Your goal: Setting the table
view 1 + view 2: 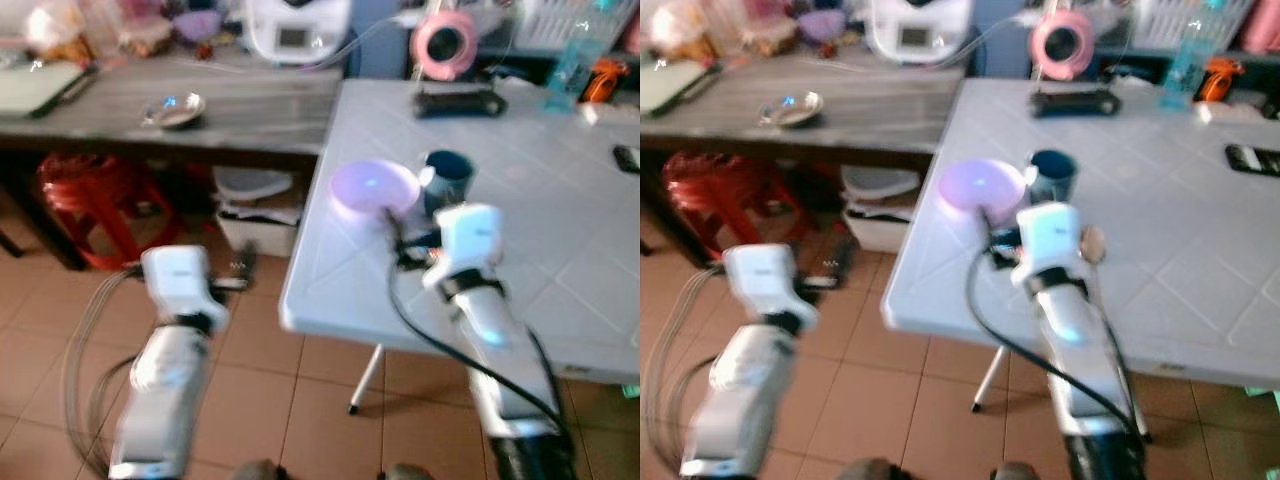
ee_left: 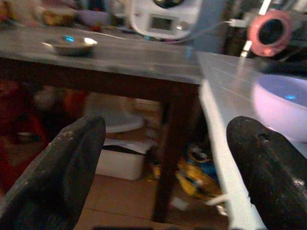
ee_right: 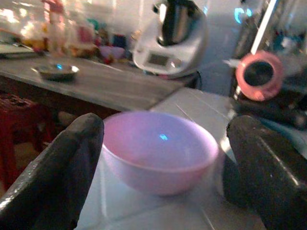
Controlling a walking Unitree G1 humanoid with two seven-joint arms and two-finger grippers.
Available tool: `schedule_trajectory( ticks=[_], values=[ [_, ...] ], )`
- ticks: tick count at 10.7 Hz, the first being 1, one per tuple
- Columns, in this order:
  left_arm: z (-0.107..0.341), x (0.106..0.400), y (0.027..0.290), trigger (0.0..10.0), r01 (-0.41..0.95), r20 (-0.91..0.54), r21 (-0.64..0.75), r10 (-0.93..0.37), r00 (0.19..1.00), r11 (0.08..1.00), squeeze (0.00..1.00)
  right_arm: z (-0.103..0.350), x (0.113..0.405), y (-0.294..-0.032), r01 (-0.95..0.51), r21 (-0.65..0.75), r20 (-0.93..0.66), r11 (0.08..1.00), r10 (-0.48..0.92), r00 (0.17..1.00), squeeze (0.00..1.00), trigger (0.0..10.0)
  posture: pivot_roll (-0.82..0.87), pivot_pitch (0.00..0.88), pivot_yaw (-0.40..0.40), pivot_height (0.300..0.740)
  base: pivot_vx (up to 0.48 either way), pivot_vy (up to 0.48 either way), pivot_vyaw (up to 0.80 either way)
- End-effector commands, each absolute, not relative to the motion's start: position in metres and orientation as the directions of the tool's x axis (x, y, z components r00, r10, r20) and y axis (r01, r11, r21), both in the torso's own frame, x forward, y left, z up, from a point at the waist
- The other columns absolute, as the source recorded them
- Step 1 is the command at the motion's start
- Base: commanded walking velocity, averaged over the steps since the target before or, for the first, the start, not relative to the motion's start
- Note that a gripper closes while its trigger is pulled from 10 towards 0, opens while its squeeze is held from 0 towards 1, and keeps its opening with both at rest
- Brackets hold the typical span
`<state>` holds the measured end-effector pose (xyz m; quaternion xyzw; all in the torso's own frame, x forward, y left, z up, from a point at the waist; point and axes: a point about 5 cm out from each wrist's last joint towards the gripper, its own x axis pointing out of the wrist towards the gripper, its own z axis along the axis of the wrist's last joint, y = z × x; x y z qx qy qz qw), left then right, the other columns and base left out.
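Right claw [image 3: 163, 158], fingers spread, frames the pink bowl [image 1: 374, 187] mid-frame on the white worktop [image 1: 560, 230], seemingly to grasp it; left claw [image 2: 163, 158] open, idle.

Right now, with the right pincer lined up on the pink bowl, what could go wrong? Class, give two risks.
1. The pink bowl sits near the white table's edge; a clumsy close by the open right pincer might push it toward that edge.
2. The dark blue mug stands right beside the bowl, so a finger could knock it.
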<state>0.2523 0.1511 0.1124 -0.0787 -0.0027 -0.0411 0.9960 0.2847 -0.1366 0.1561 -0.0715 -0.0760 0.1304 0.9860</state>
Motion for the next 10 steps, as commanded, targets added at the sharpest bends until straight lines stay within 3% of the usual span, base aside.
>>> schedule_trajectory(
  ticks=[1, 3, 4, 5, 10],
  values=[
    [0.112, 0.251, 0.15, 10.0, 0.077, 0.004, -0.147, -0.077, 0.997, 0.986, 0.0, 0.159, 0.288, -0.134, -0.277, -0.176, 0.132, 0.945, 0.302, 0.944, 1.0, 10.0, -0.06, 0.046, 0.066, 0.74, 0.0, 0.0, 0.0],
    [0.11, 0.247, 0.15, 10.0, 0.077, -0.016, -0.148, -0.08, 0.997, 0.986, 0.0, 0.165, 0.303, -0.126, -0.319, -0.216, 0.11, 0.923, 0.347, 0.931, 1.0, 10.0, -0.06, 0.076, 0.071, 0.74, 0.0, 0.0, 0.0],
    [0.107, 0.241, 0.148, 10.0, 0.092, -0.045, -0.149, -0.099, 0.994, 0.985, 0.0, 0.171, 0.322, -0.125, -0.33, -0.257, 0.063, 0.908, 0.356, 0.932, 0.62, 10.0, -0.04, 0.106, 0.076, 0.74, 0.0, 0.0, 0.0],
    [0.105, 0.236, 0.149, 10.0, 0.095, -0.066, -0.143, -0.105, 0.992, 0.985, 0.0, 0.175, 0.332, -0.122, -0.349, -0.281, 0.035, 0.894, 0.373, 0.927, 0.0, 10.0, -0.03, 0.132, 0.08, 0.74, 0.0, 0.0, 0.0],
    [0.105, 0.229, 0.151, 10.0, 0.096, -0.104, -0.128, -0.109, 0.989, 0.987, 0.0, 0.184, 0.354, -0.101, -0.505, -0.343, -0.058, 0.792, 0.518, 0.853, 0.0, 10.0, -0.01, 0.17, 0.075, 0.74, 0.0, 0.0, 0.0]
  ],
)
